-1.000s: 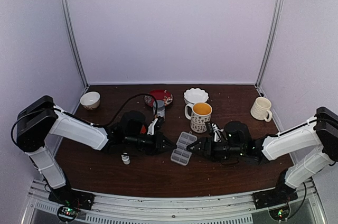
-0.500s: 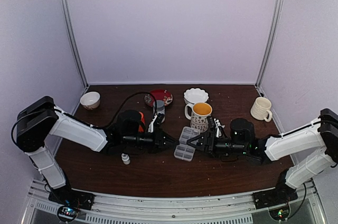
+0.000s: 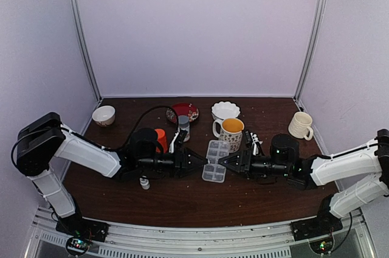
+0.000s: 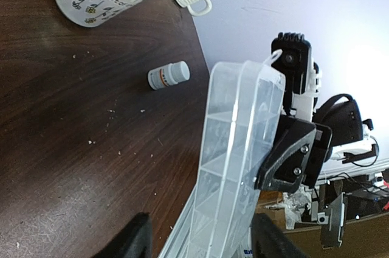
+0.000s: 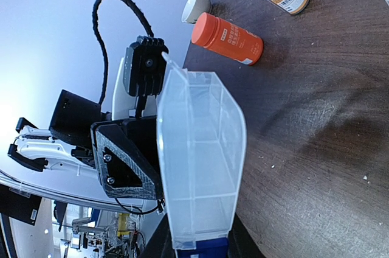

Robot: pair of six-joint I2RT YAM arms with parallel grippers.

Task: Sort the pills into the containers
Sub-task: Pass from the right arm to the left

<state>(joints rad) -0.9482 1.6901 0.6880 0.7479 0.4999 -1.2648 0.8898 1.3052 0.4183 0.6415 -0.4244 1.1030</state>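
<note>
Two grippers, one pill box

Pill box [image 3: 214, 162] is mid-table, open side up, long axis running roughly 12 to 6. My right gripper [image 3: 226, 162] pinches its 3 o'clock edge, I reckon to steady it for loading. My left gripper [image 3: 197, 162], at 9, straddles it with its jaws apart.

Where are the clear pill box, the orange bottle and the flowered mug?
clear pill box [image 3: 214, 160], top view, its middle.
orange bottle [image 5: 231, 39], right wrist view, its side.
flowered mug [image 3: 230, 141], top view, its outer wall.
</note>
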